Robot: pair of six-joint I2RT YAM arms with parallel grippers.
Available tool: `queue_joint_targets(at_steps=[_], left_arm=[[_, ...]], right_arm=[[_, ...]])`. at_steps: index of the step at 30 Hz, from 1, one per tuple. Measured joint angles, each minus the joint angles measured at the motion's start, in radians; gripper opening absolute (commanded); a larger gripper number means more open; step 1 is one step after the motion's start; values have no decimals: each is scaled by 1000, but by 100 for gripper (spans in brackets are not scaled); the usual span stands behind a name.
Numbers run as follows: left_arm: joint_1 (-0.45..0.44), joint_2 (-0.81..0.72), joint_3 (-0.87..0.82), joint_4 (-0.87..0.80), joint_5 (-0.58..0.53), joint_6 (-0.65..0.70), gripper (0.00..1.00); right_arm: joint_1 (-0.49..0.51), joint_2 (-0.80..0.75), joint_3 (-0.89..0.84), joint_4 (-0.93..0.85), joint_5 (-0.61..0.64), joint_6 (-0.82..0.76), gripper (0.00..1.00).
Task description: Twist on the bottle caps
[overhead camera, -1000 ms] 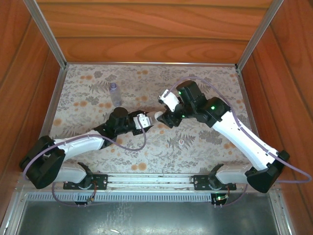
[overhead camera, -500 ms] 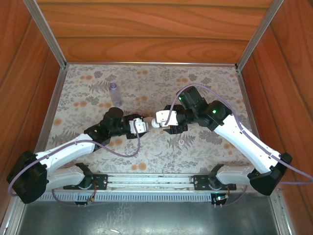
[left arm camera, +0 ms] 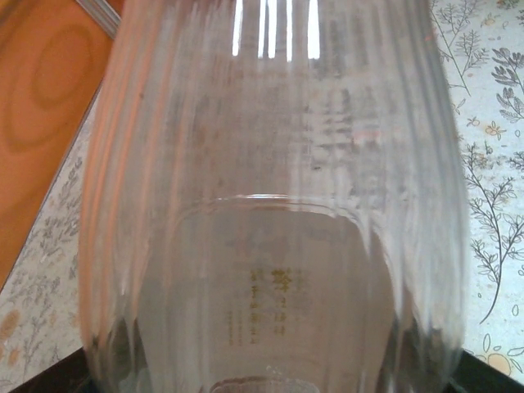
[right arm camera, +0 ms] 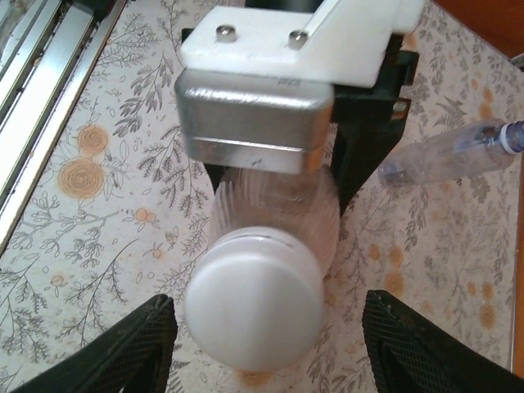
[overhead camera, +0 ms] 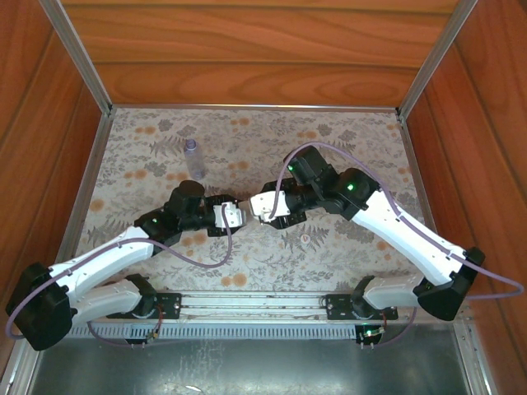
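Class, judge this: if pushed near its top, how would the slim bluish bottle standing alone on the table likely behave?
The slim bluish bottle stands upright on a narrow base, so it would probably tip easily. Round-bodied, it might then roll. Clear plastic suggests it is light.

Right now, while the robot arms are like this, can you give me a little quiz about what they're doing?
1. True or false: the left pincer is holding the clear bottle.
2. Fill in the missing word: the cap at that bottle's mouth is coloured ____.
3. Pick one. The right pincer is:
A) shut tight with nothing in it
B) open, with one finger on each side of the cap
C) clamped on the left pincer

Key: 1 true; 2 white; 3 B.
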Motion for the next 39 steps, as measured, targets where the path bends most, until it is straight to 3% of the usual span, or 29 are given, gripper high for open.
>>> queue_joint_targets(at_steps=[13,21,24,32,35,39], left_arm=[[8,-16,43,-89,-13,36,61],[8,9,51,-86,-53,53,60],[10,26,56,-82,-111,73,60],[16,37,57,-71,-256,116,60],[19,45,55,-74,-269,134,60],[20,53,50,-73,-265,134,60]], right_arm=[[6,25,15,6,-19,8,36],[6,29,-3,47,2,113,28],[7,30,-38,114,48,306,23],[13,68,-70,234,118,1109,25],[12,62,-109,275,110,1320,37],[12,43,-151,314,112,1381,56]])
